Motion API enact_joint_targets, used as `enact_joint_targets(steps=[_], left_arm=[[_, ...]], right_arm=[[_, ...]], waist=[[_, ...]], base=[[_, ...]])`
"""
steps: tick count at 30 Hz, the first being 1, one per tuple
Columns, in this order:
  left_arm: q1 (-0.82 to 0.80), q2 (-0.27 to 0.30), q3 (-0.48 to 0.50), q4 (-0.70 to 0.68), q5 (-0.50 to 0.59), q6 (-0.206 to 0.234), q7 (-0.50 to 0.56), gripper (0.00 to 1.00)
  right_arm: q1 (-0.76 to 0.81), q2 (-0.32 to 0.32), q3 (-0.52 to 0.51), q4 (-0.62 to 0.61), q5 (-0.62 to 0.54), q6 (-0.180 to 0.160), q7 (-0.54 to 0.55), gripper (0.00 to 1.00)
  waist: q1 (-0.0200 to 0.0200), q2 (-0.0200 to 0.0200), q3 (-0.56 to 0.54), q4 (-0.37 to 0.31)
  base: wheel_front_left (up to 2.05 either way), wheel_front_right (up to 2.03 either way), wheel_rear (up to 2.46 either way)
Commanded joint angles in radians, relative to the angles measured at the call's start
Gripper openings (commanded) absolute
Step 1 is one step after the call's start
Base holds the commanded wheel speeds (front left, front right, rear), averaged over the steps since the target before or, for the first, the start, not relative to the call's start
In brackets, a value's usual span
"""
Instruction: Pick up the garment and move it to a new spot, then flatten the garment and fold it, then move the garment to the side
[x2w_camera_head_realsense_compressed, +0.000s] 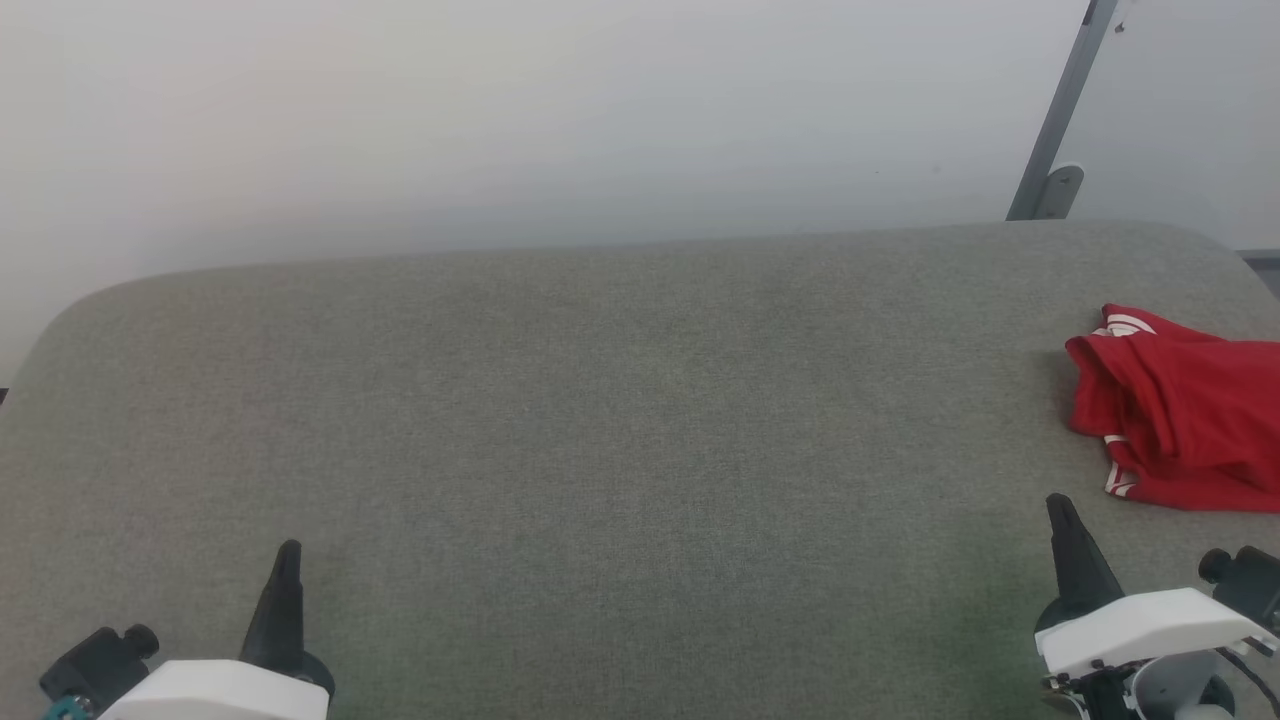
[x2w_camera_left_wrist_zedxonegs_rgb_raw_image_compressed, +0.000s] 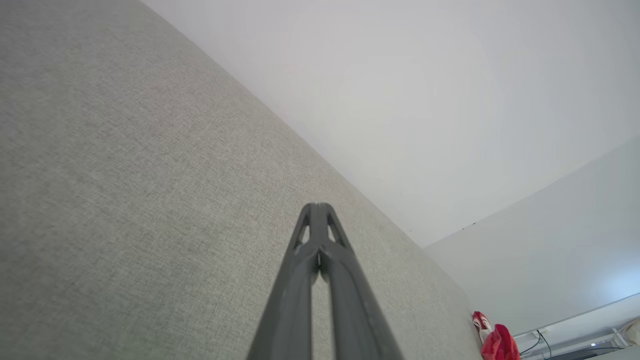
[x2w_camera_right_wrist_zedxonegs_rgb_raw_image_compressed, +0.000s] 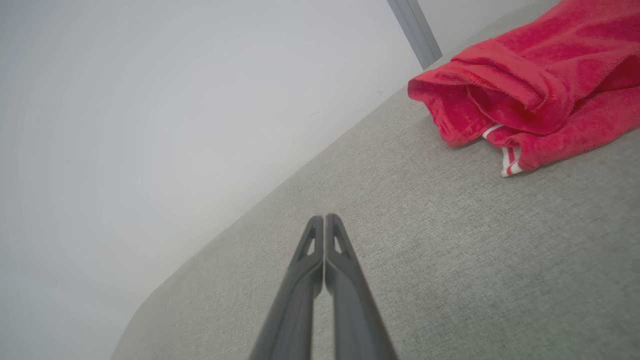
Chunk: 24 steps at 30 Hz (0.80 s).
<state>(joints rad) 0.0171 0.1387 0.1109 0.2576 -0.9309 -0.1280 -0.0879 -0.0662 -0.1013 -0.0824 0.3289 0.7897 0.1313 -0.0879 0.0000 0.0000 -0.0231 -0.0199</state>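
1. Nearest you, the left gripper (x2w_camera_head_realsense_compressed: 288, 548) sits at the lower left of the head view. Its two dark fingers are pressed together to a single point with nothing between them, and they aim away from the robot over the grey fabric surface (x2w_camera_head_realsense_compressed: 640, 400).
2. Level with it, at the lower right, the right gripper (x2w_camera_head_realsense_compressed: 1057, 500) has its fingers pressed together too, tip against tip, and holds nothing. It leans slightly toward the left.
3. Just beyond the right gripper, and a little to its right, you have the garment (x2w_camera_head_realsense_compressed: 1180, 410). It is a crumpled red heap with white-striped trim showing at two folds. It lies near the surface's right side, apart from the fingers, and the head view's right edge cuts it off. No print is readable.
4. Between the two grippers, and out across the middle and left, the surface gives you wide, flat, open cloth.
5. Farther out, the surface ends in a long far edge with rounded corners at left and right.
6. Behind that edge stands a pale wall (x2w_camera_head_realsense_compressed: 500, 120), with a slanted grey metal post (x2w_camera_head_realsense_compressed: 1060, 110) rising behind the far right corner.
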Motion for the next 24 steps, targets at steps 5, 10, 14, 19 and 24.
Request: enact_joint_targets(steps=[5,10,14,19,24], left_arm=[[-0.037,-0.005,0.005,-0.014,-0.085,-0.002,0.025,0.0],[-0.044,-0.013,0.005,-0.015,-0.137,-0.002,0.041,0.0],[-0.052,-0.019,0.005,-0.015,-0.179,-0.002,0.054,0.0],[-0.059,-0.026,0.005,-0.015,-0.226,-0.002,0.068,0.0],[-0.065,-0.031,0.005,-0.015,-0.261,-0.003,0.078,0.0]], right_arm=[[-0.028,0.003,-0.007,-0.024,0.105,0.0,0.026,0.0],[-0.03,0.007,-0.009,-0.03,0.167,0.0,0.042,0.0],[-0.032,0.011,-0.01,-0.034,0.215,0.0,0.054,0.0],[-0.032,0.015,-0.013,-0.038,0.273,0.0,0.068,0.0],[-0.034,0.018,-0.014,-0.043,0.317,0.0,0.079,0.0]], waist=[[0.0,0.0,0.002,0.002],[0.0,0.0,0.004,0.003],[0.0,0.0,0.005,0.004],[0.0,0.0,0.006,0.005],[0.0,0.0,0.008,0.006]], base=[[0.0,0.0,0.0],[0.0,0.0,0.0],[0.0,0.0,0.0],[0.0,0.0,0.0],[0.0,0.0,0.0]])
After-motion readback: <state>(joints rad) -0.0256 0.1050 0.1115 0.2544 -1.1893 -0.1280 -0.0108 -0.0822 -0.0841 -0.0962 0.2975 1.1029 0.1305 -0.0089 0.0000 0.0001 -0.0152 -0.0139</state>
